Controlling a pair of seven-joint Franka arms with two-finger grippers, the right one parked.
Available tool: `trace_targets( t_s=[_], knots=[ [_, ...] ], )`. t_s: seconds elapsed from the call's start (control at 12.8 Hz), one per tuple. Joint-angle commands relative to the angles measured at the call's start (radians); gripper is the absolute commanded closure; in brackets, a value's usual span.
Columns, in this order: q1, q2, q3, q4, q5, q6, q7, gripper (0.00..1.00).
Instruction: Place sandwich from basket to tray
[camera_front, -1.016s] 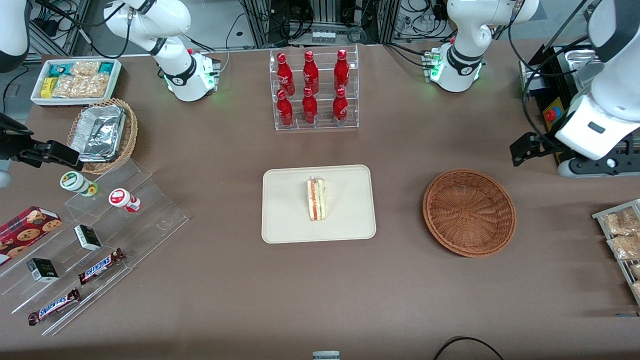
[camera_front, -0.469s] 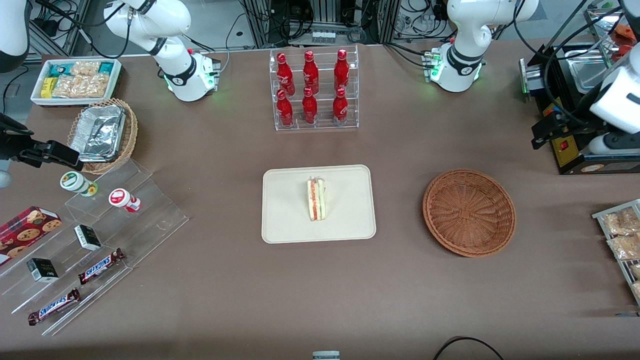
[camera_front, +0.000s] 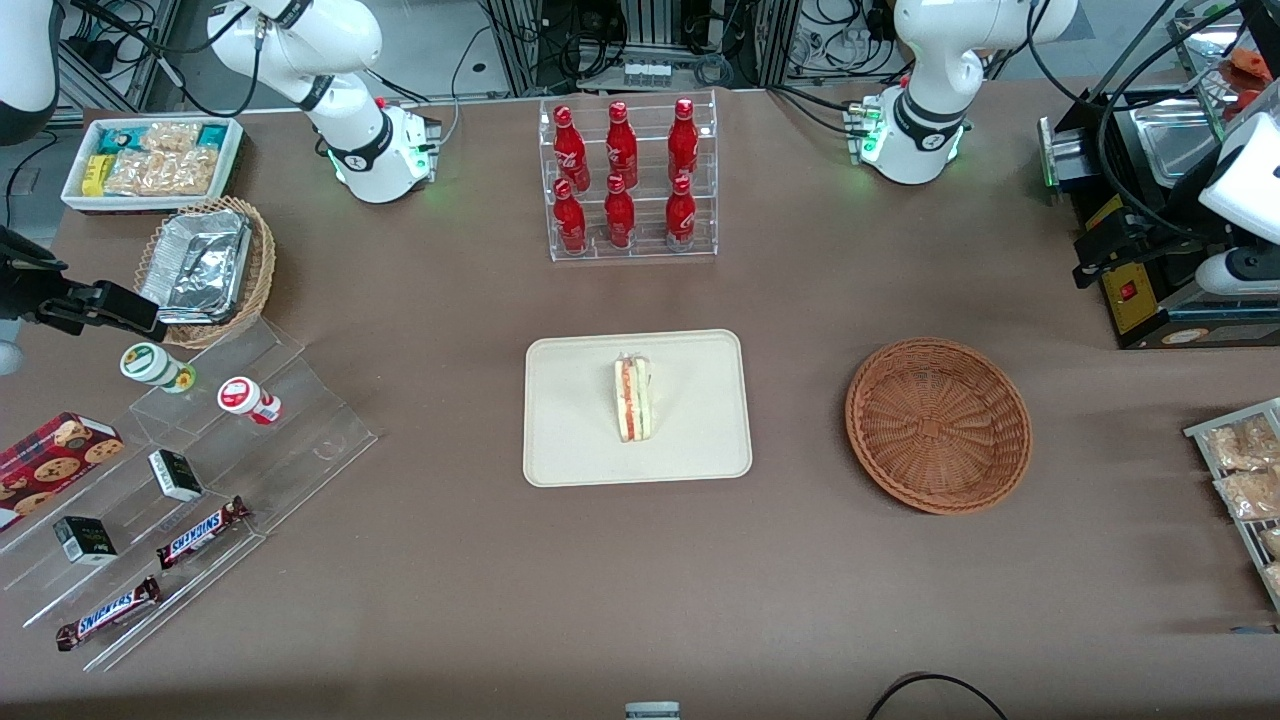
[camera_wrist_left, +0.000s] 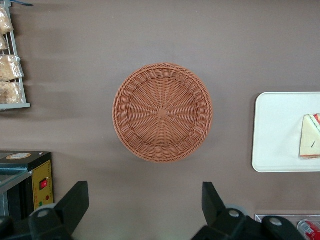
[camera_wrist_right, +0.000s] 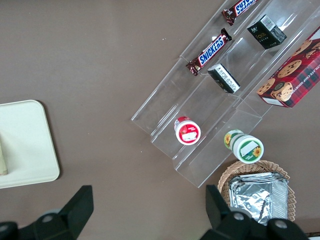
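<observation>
"SNICKERS" reads on two chocolate bars (camera_front: 203, 531) (camera_front: 108, 612) lying on the clear stepped display stand (camera_front: 300, 420).

You have one sandwich (camera_front: 633, 399), one tray (camera_front: 570, 420), two baskets (camera_front: 938, 425), six red bottles (camera_front: 620, 175), two Snickers bars (camera_front: 202, 530), perhaps more hidden.

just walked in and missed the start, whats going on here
The job looks done. The sandwich lies on the cream tray, and the brown wicker basket beside it holds nothing. The left arm's gripper is open and holding nothing, up above the table at the working arm's end, looking down on the basket.
</observation>
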Motion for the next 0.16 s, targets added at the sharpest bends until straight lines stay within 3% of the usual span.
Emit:
trace_targets(
  t_s=[0.0,0.08],
  knots=[
    [0.009,-0.015,-0.001,-0.008,-0.002,-0.021,0.019,0.0],
    [0.009,-0.015,0.0,-0.008,0.0,-0.019,0.019,0.0]
  ],
)
